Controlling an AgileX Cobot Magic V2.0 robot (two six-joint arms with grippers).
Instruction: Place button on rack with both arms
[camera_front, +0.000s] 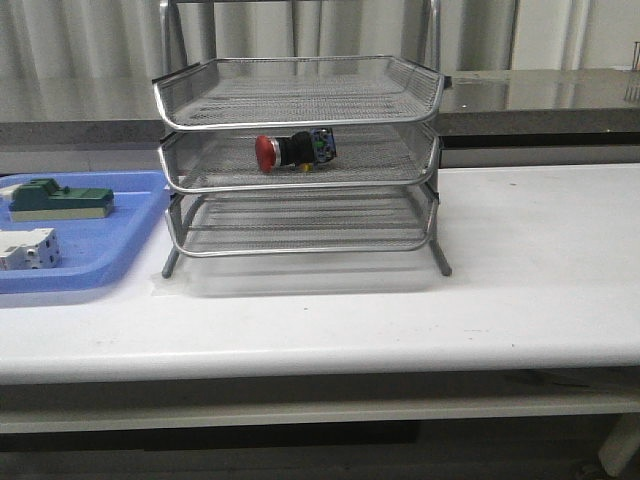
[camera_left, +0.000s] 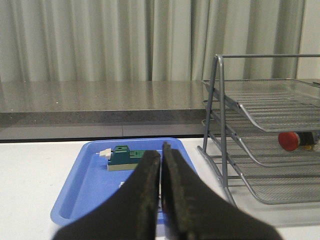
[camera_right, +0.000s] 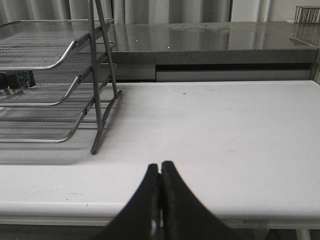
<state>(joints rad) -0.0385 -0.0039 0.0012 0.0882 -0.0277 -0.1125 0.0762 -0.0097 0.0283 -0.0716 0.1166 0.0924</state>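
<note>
Red-capped black push-button (camera_front: 294, 150) lies on silver wire-mesh rack's (camera_front: 300, 125) middle tier; left gripper (camera_left: 161, 172) and right gripper (camera_right: 160, 185) closed, empty, well clear; task looks done, so keep both back.

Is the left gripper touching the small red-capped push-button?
Apart. Left wrist view: the shut left gripper is over the blue tray, the button far off in the rack's middle tier.

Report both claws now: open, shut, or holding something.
Left claw: shut, holding nothing.
Right claw: shut, holding nothing.
The button lies on the rack's middle tier.
</note>
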